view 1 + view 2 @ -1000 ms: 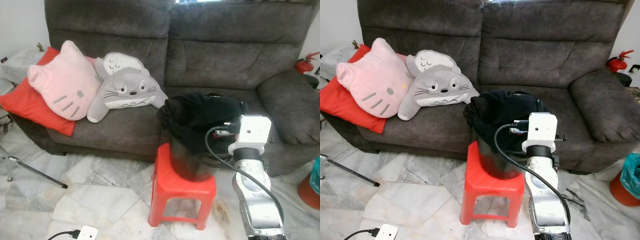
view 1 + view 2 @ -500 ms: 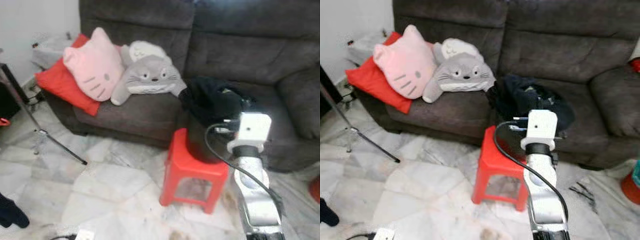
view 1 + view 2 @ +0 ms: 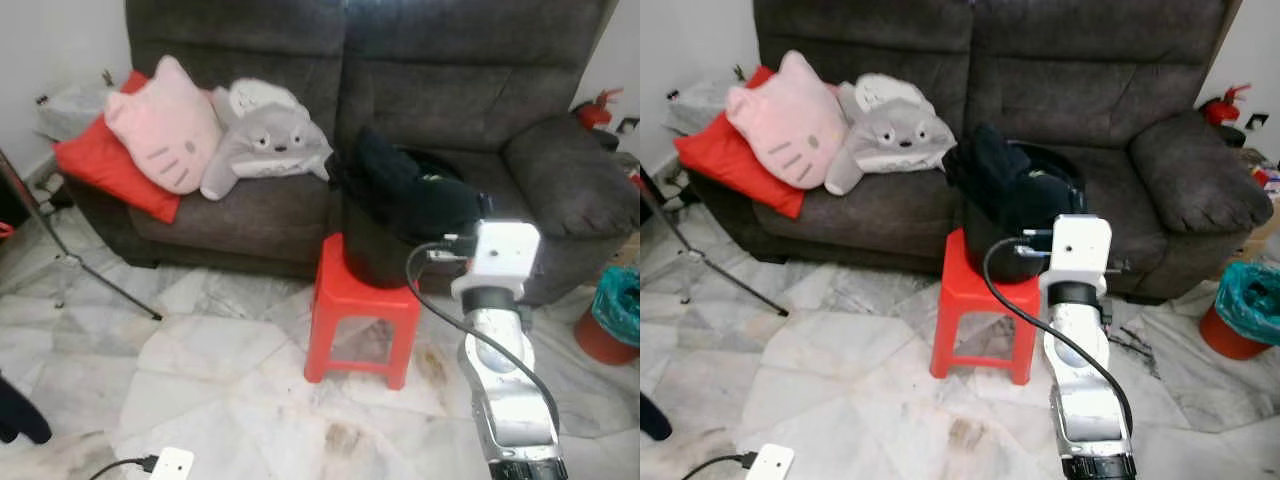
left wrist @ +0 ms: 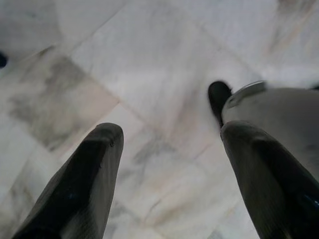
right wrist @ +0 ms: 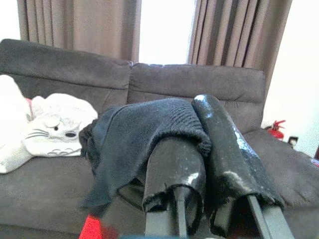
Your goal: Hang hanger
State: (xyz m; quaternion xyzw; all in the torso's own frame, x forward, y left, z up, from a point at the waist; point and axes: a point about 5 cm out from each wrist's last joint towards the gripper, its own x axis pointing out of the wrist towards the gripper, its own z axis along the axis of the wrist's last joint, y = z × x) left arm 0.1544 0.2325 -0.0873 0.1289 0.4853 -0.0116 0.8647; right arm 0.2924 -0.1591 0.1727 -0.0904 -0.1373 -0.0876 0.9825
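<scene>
change: view pulled back since before, garment (image 3: 405, 190) still on the bin (image 3: 375, 255)
right pincer (image 5: 199, 149): clamped on garment
left pincer (image 4: 167, 149): wide, over marble floor (image 3: 220, 360)
room: grey sofa (image 3: 470, 90), red stool (image 3: 362, 315)

Before you a stool (image 3: 362, 310) stands on the floor (image 3: 220, 380), against the sofa's (image 3: 470, 90) front edge. A bucket (image 3: 375, 250) sits on the stool, clothing (image 3: 410, 190) draped over its rim. Two plush cushions (image 3: 210, 135) lie at the sofa's left end.
</scene>
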